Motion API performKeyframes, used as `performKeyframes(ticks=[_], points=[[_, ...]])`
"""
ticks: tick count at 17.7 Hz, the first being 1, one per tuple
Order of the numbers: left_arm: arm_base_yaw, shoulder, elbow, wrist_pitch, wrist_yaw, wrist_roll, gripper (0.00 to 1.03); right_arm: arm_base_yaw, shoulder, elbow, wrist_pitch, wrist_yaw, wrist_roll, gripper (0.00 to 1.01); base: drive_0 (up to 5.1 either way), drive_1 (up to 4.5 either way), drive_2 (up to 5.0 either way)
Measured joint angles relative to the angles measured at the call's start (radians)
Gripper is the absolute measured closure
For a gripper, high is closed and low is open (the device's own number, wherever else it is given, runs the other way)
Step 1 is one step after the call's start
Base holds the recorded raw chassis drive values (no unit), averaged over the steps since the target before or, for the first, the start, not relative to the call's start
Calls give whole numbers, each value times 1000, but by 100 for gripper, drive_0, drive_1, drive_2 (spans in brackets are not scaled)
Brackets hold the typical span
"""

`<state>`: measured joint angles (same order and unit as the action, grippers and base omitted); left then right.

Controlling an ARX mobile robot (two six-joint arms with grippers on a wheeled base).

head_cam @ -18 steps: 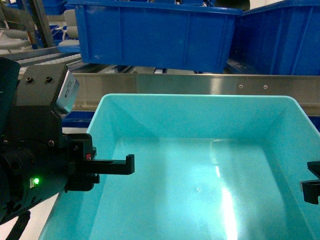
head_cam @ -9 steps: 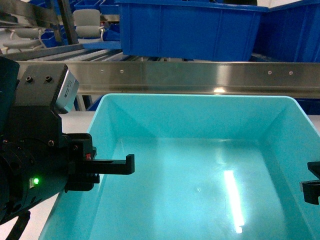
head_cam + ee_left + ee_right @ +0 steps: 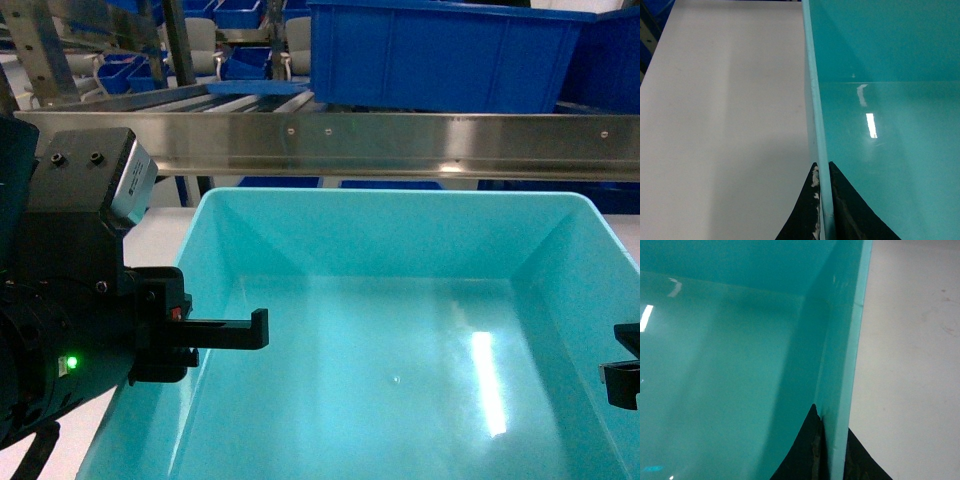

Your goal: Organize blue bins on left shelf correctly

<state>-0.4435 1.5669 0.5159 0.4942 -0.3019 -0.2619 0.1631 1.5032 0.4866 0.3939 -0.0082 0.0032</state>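
Head view, item one: turquoise bin [image 3: 400,330], empty, carried level between both arms, directly in front of and below the steel front rail of the left shelf [image 3: 380,145]. Left gripper [image 3: 822,200]: fingers pinching the bin's left wall, one inside, one outside, as the left wrist view shows. Right gripper [image 3: 827,450]: fingers likewise clamped across the right wall. Change noted: over the last second the bin and both grips have kept the same place in the view, while the rail has risen in frame and the dark blue ribbed bin [image 3: 440,55] behind it has slid rightward and shrunk; more of the roller tracks [image 3: 240,100] left of that ribbed bin has come into sight. Judgement: the base is shifting along or away from the shelf with the load held steady, seeking a free slot; placement not yet begun. White table [image 3: 725,115] lies under the bin.
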Motion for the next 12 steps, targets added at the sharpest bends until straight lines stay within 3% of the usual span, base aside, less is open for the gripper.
performKeyframes(ticks=[12], points=[[-2, 0, 0, 2, 0, 0, 101, 0, 0, 0, 0, 0, 0, 99, -493, 272, 213]])
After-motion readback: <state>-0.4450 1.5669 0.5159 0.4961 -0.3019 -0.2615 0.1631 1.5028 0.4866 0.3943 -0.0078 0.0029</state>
